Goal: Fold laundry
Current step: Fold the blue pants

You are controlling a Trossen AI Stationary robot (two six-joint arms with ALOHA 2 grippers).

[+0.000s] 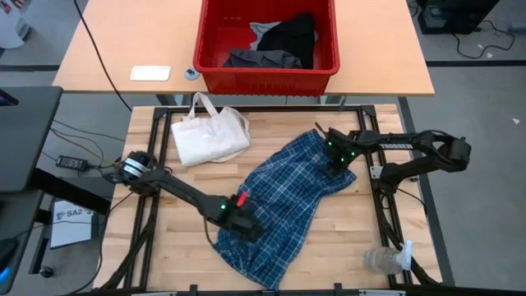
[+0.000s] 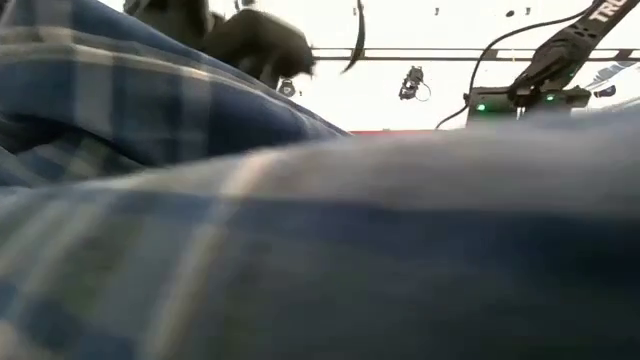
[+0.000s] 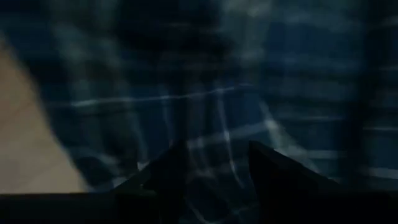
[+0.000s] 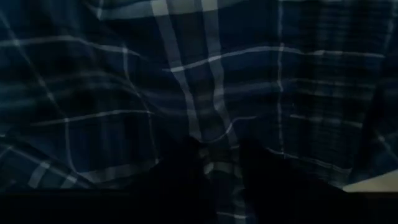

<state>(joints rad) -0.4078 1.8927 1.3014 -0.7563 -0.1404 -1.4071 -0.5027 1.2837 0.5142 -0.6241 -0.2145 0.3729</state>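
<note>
1. The blue-and-white plaid garment (image 1: 288,201) lies rumpled across the middle of the wooden table (image 1: 345,238), running diagonally from its far right part toward the near edge.
2. Your left gripper (image 3: 211,165) is down on its near-left part, fingers slightly apart with a fold of plaid between them; the right gripper (image 4: 221,158) is on the far-right end, likewise narrowly parted over a ridge of cloth.
3. You look to be at the gather-and-spread step; whether either pinch has truly caught the cloth, I cannot tell.
4. Next calls for pulling the two ends apart to flatten it.
5. Mind the cream tote bag (image 1: 209,131) just beside the far-left hem and the clear plastic bottle (image 1: 385,261) at the near right; bare wood lies to the right.
</note>
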